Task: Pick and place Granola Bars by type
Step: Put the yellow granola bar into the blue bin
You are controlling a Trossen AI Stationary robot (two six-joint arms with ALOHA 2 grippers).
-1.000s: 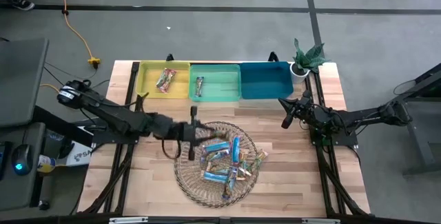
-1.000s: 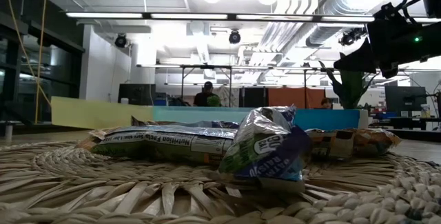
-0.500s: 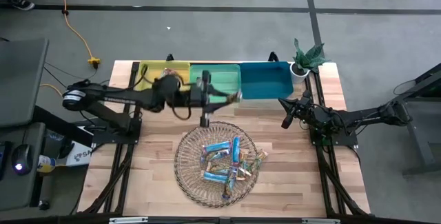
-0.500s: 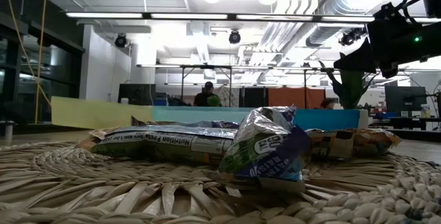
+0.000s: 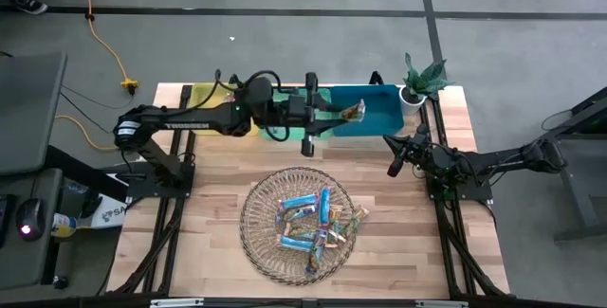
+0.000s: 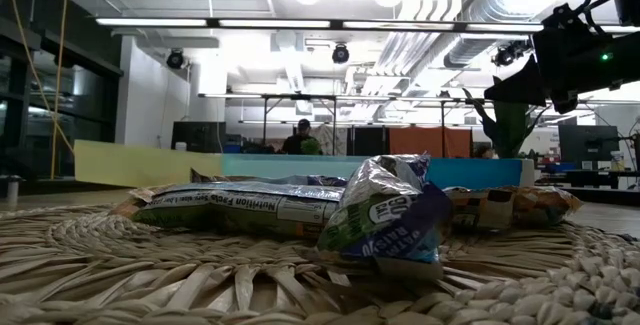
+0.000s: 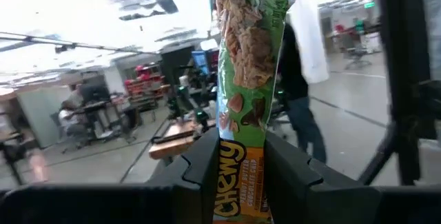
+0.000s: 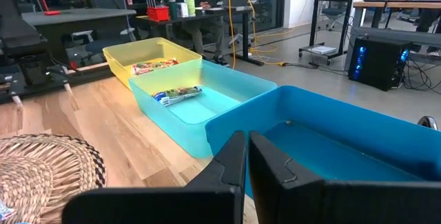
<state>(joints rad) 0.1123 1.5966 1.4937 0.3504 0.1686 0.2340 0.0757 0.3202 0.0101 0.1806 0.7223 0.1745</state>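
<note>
My left gripper reaches from the table's left over the bins at the far edge, shut on a granola bar with a green and orange wrapper. The bar hangs above the blue bin. Several more granola bars lie on the round wicker plate and fill the low view. Two bars lie in the yellow bin and one in the green bin. My right gripper waits shut at the right, beside the blue bin. My left gripper pinches the bar's orange printed end between its two fingers. The fingers come about level from the table's left and lie along the bar. The rest of the bar sticks out past the fingertips, lifted clear over the blue bin.
The yellow bin, green bin and blue bin stand in a row along the far edge. A potted plant stands at the far right corner. Bare wood lies between the plate and the bins.
My left gripper has risen from the plate's left rim with the bar, gone toward the far edge, then swung right across the green bin to above the blue bin. The bar stays pinched and clear of everything.
</note>
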